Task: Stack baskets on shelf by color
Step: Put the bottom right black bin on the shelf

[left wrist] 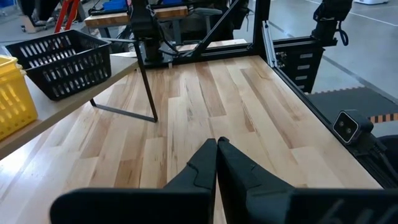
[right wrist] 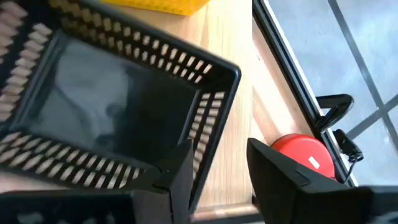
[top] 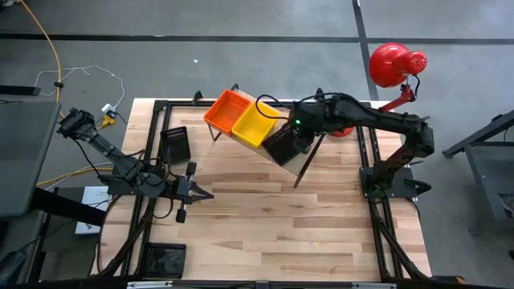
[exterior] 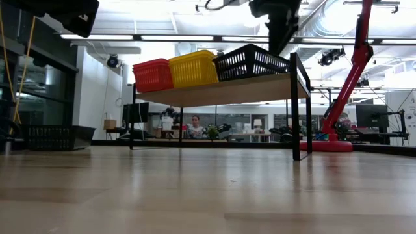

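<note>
The light wood shelf [top: 299,164] stands slantwise at the table's far side. It carries an orange-red basket [top: 228,109], a yellow basket [top: 255,123] and a black basket [top: 281,144] in a row, each resting on its bottom. My right gripper [right wrist: 219,146] hangs open over the black basket [right wrist: 118,106], at its end toward the table's far edge. One finger stands inside the wall and one outside. My left gripper [top: 207,193] waits shut above the table's left middle, touching nothing. My right gripper comes from above with its fingers pointing down. The black basket's end wall [right wrist: 214,115] runs between the inner finger [right wrist: 180,171] and the outer finger [right wrist: 280,180], with a wide gap on the outer side. Whether the inner finger touches the wall, I cannot tell.
One more black basket [top: 176,145] sits on the tabletop left of the shelf, and another [top: 167,258] at the near left corner. A red desk lamp [top: 393,64] stands beyond the far right corner, its base [right wrist: 298,152] beside the shelf. Bare planks lie mid-table [top: 281,217].
</note>
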